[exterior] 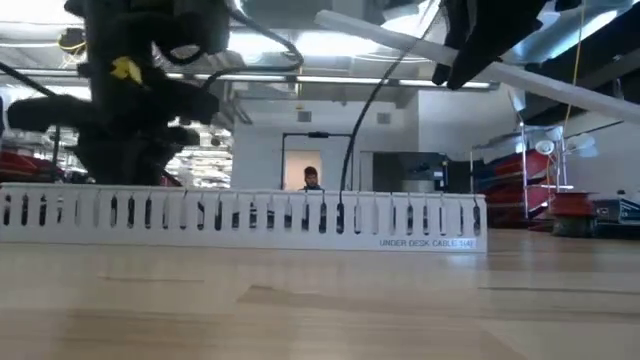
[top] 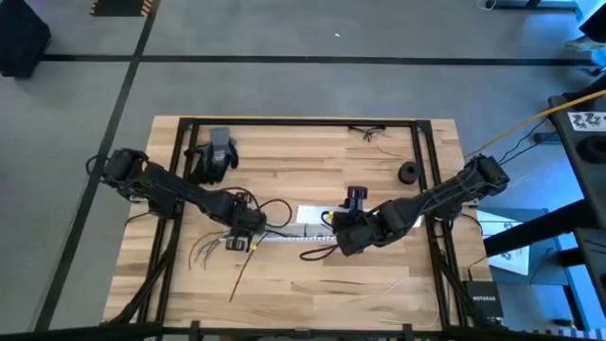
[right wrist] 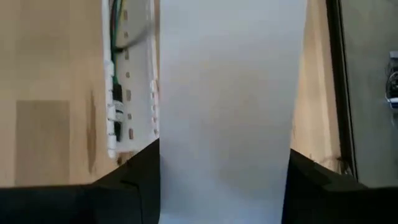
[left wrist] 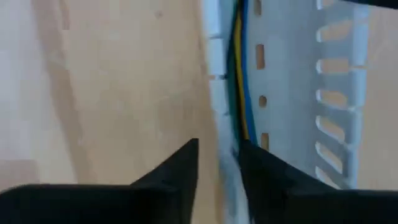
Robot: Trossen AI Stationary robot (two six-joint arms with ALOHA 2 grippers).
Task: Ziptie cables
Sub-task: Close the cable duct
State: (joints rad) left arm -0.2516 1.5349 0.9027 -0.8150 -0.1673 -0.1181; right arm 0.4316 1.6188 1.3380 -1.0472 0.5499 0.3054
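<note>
Over wooden table [top: 379, 284], right gripper [right wrist: 224, 180] jaws clamp white cover [right wrist: 230, 81]; left gripper [left wrist: 219, 171] jaws pinch tray wall [left wrist: 216, 93].

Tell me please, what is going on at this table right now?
Two robot arms work at a white slotted cable tray in the middle of the wooden table. The right claw holds a flat white cover strip between its fingers. The left claw is at the tray's edge, close around its wall, where coloured wires run inside. A loose bundle of dark cables lies nearby, untouched.
</note>
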